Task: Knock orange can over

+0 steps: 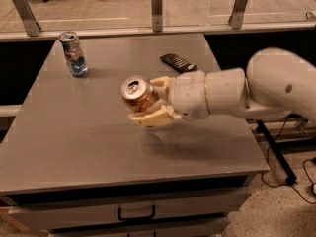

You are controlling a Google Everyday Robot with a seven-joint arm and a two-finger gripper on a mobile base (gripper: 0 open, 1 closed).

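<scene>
We have the orange can point(136, 91) pinched between our gripper's point(144, 100) fingers, tipped well off upright, but not yet lying flat on the table point(74, 152).

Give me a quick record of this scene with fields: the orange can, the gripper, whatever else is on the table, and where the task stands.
orange can: tipped steeply, silver top towards the camera, near the table's middle
gripper: shut on the orange can, one finger on each side, reaching in from the right
blue can: upright, far left corner
snack bar: dark, lying flat at the far side, apart from the gripper
table: grey top
task status: orange can tilted, not yet lying on the table
</scene>
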